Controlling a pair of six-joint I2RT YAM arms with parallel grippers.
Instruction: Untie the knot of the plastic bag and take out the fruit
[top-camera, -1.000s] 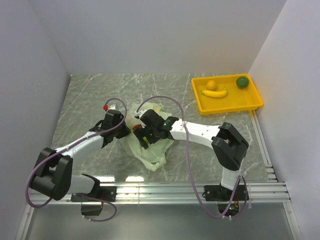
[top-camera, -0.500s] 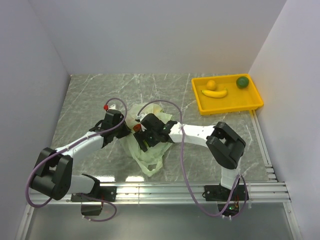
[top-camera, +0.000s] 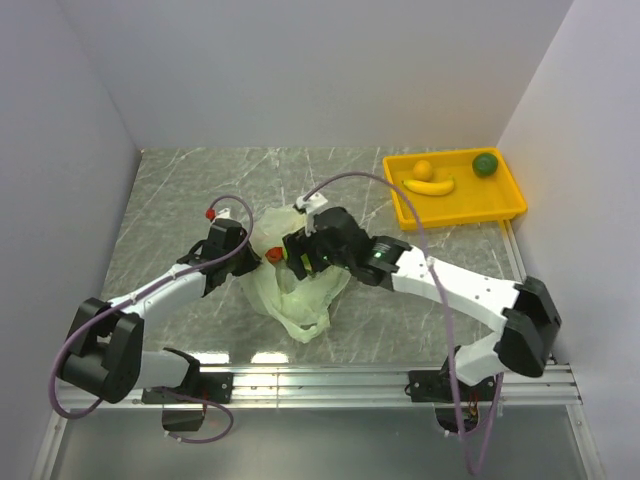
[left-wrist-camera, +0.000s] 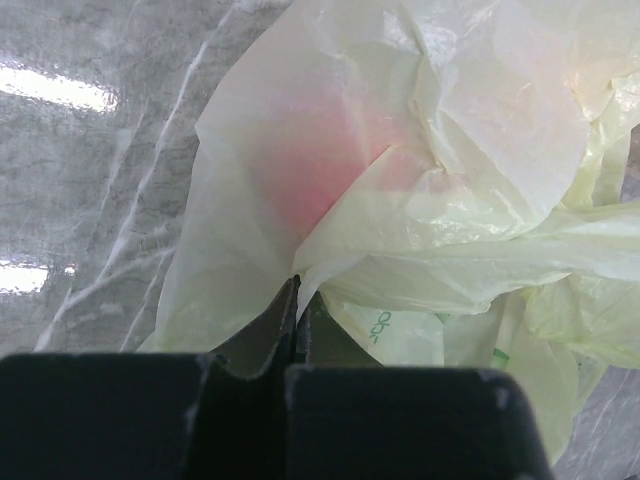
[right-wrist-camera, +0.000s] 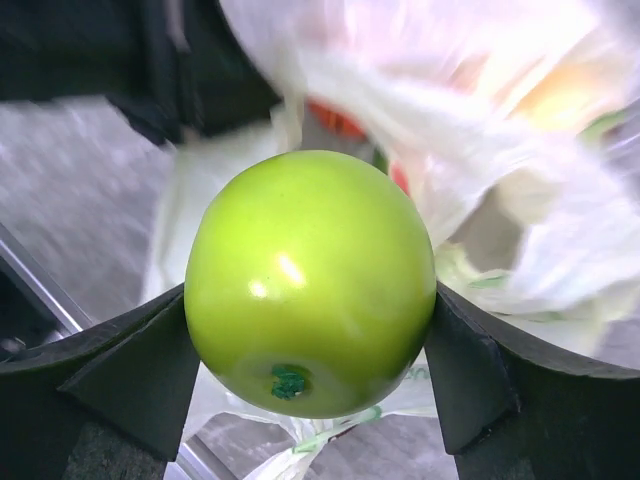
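The pale green plastic bag (top-camera: 295, 295) lies crumpled mid-table between both arms. My right gripper (right-wrist-camera: 310, 298) is shut on a light green apple (right-wrist-camera: 310, 280) and holds it just above the bag; in the top view the right gripper (top-camera: 295, 260) sits over the bag's upper part. My left gripper (left-wrist-camera: 297, 288) is shut on a fold of the bag's film (left-wrist-camera: 400, 150) at its left edge (top-camera: 247, 262). A red fruit (left-wrist-camera: 310, 170) shows through the film. I cannot make out the knot. A yellow banana (top-camera: 428, 186) lies in the yellow tray (top-camera: 510, 200).
The tray at the back right also holds a small orange round fruit (top-camera: 423, 168) and a dark green round fruit (top-camera: 484, 164). White walls close in the table on the left, back and right. A metal rail (top-camera: 380, 378) runs along the near edge.
The right arm has stretched out, its elbow swinging right, and its gripper has risen over the bag with the green apple. The left gripper has held its grip in place.
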